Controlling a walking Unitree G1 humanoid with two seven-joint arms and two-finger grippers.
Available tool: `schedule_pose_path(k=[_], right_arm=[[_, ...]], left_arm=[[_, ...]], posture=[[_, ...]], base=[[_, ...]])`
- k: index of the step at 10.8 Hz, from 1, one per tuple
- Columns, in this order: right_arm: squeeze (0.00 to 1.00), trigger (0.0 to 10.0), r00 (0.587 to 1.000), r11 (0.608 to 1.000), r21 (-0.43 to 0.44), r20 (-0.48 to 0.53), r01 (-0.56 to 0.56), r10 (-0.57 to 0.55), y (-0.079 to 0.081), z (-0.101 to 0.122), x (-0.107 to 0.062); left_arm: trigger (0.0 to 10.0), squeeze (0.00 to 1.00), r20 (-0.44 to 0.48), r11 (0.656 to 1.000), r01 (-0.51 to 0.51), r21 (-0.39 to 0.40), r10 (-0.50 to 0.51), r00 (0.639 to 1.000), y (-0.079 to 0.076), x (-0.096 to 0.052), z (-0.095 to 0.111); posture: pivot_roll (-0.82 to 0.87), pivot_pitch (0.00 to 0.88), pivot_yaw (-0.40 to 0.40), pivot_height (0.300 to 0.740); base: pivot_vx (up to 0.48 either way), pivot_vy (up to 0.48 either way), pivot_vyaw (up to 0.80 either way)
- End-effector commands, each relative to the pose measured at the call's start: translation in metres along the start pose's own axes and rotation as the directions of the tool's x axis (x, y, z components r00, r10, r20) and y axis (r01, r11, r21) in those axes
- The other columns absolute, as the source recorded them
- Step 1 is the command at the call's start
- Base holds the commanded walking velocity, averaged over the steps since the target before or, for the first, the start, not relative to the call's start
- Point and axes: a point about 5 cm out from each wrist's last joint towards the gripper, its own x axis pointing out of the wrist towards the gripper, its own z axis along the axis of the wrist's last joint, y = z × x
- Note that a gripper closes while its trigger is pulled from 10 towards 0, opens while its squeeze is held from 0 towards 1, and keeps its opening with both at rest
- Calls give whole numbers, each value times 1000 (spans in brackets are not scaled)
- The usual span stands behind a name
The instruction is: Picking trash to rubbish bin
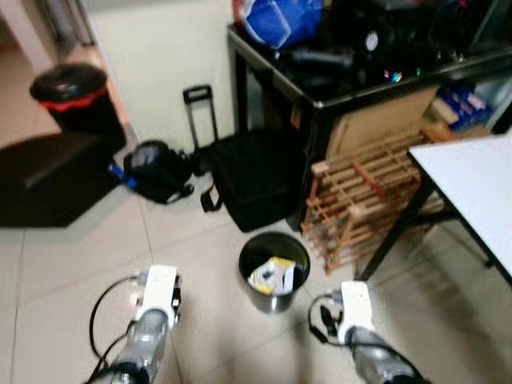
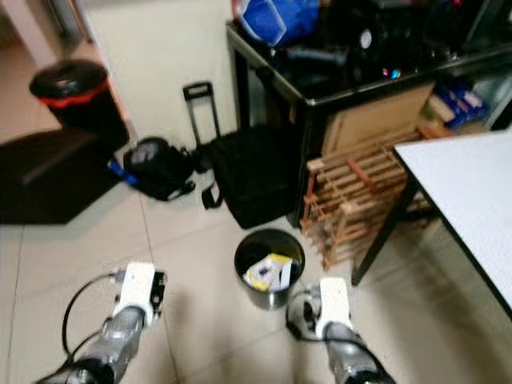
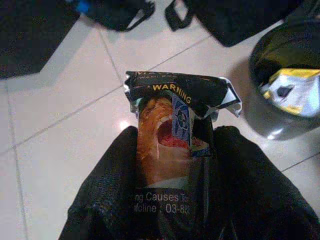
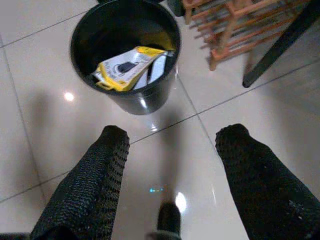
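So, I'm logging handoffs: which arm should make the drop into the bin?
Left. Its pincer grips the crumpled packet, with the bin close by; the right pincer is open, holding nothing.

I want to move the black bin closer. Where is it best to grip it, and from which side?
Grip the bin by its thin upper rim from above, one finger inside. The round wall looks too wide. Choose the rim nearest the open right gripper, away from the yellow packet.

My head views are soft and smeared all over, brightly and evenly lit. The glossy floor tiles (image 4: 45,75) throw back small white glints of overhead light beside the bin (image 4: 125,55), whose shadow falls faint. My wrist views are sharper, darker toward the corners.
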Motion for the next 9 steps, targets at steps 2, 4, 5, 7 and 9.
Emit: schedule_pose_path(k=[2, 4, 5, 7, 9], right_arm=[[0, 10000, 1000, 1000, -18, -8, 16, -16, -8, -2, -1], [0, 10000, 1000, 1000, -19, -7, 15, -15, -8, -2, -1], [0, 10000, 1000, 1000, -20, -6, 14, -14, -8, -1, -1], [0, 10000, 1000, 1000, -21, -4, 13, -13, -8, -1, -1], [0, 10000, 1000, 1000, -20, -3, 14, -14, -8, -1, -1]], left_arm=[[10000, 0, -3, 1000, 12, 2, -12, 1000, -6, 0, 0], [10000, 0, -2, 1000, 12, 4, -12, 1000, -6, 0, 0], [10000, 0, -2, 1000, 13, 3, -13, 1000, -6, 0, 0], [10000, 0, -3, 1000, 15, 2, -15, 1000, -7, 0, 0], [10000, 0, -8, 1000, 14, 4, -14, 1000, -7, 0, -1]], posture=[[-63, 60, 50, 740], [-61, 63, 48, 740], [-60, 66, 47, 740], [-60, 72, 46, 740], [-62, 77, 44, 740]], base=[[287, 0, 0], [289, 0, 0], [289, 0, 0], [291, 0, 0], [296, 0, 0]])
